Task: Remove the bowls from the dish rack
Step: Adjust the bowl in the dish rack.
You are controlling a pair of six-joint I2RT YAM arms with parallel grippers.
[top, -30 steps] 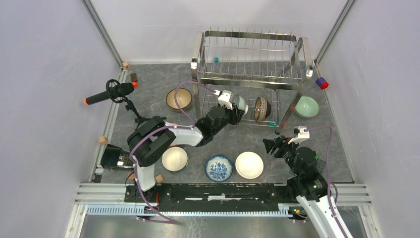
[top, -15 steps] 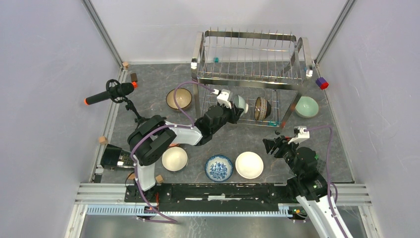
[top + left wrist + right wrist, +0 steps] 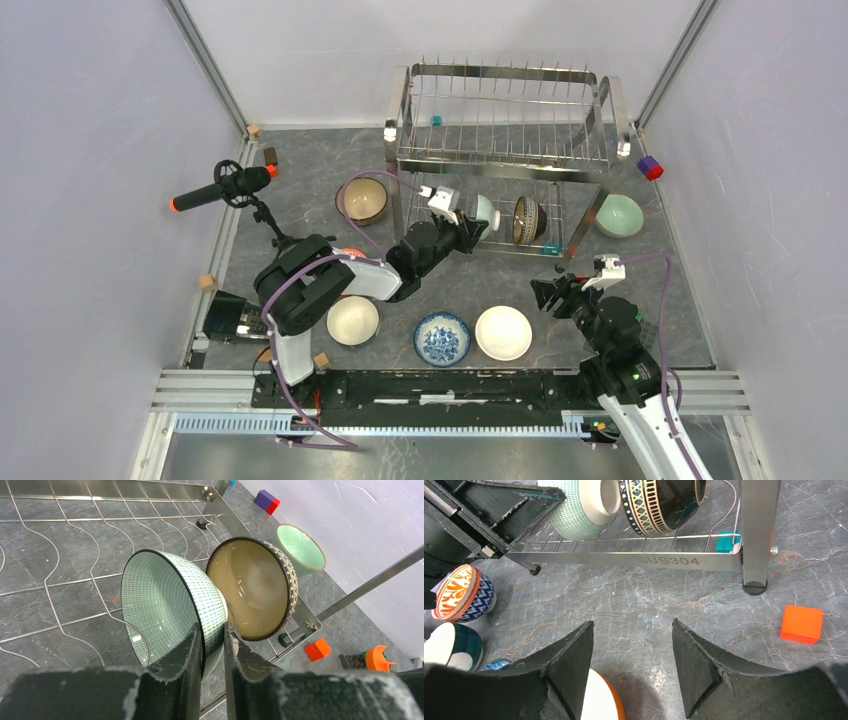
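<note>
The chrome dish rack [image 3: 505,95] stands at the back. On its lower tier a pale green bowl [image 3: 485,210] and a tan bowl with dark patterned rim [image 3: 528,219] stand on edge. My left gripper [image 3: 470,229] is shut on the pale green bowl's rim [image 3: 200,605], one finger inside and one outside. The tan bowl [image 3: 252,587] leans right behind it. My right gripper [image 3: 548,293] is open and empty above the mat, near the rack's front right leg [image 3: 758,535]. Both racked bowls also show in the right wrist view: the pale green bowl [image 3: 584,505], the tan bowl [image 3: 659,502].
Off the rack sit a tan bowl [image 3: 361,200], a pale green bowl [image 3: 618,215], a white bowl [image 3: 352,320], a blue-and-white bowl [image 3: 442,338] and a white, orange-sided bowl [image 3: 503,332]. An orange cube [image 3: 801,624] lies by the leg. A microphone stand [image 3: 228,187] is at left.
My left gripper has closed on the pale green bowl, which still stands beside the tan bowl. The right arm has not moved.
</note>
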